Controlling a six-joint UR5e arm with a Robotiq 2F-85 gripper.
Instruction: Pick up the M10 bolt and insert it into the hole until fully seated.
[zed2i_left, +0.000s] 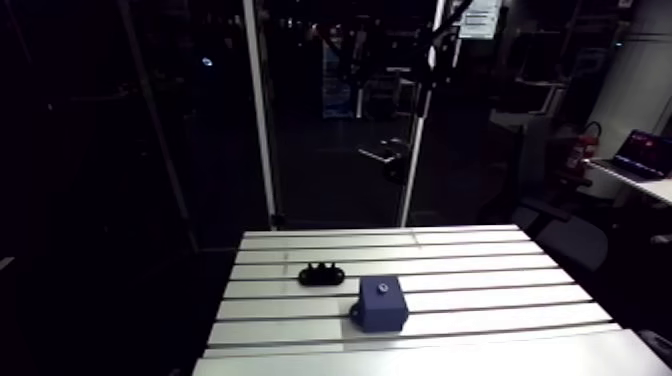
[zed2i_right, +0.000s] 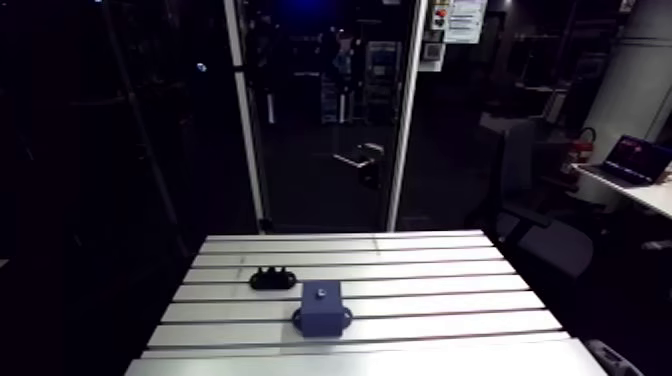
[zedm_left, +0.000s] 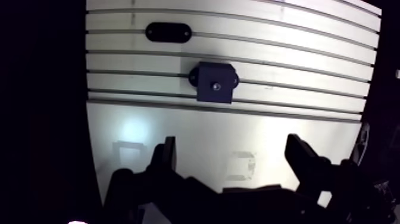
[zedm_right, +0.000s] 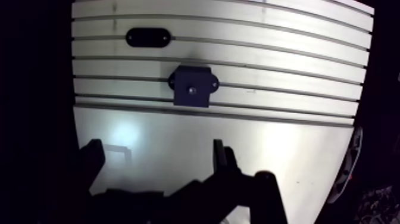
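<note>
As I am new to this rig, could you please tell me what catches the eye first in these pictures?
The dark blue block stands out on the pale slotted table, ahead of the jaws, a small shiny spot on top. Beyond it, apart, lies a black oval holder. The jaws stand open and empty.

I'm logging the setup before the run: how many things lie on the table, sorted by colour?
Black: 1, the oblong holder
Blue: 1, the block
Total: 2 on the table
</note>
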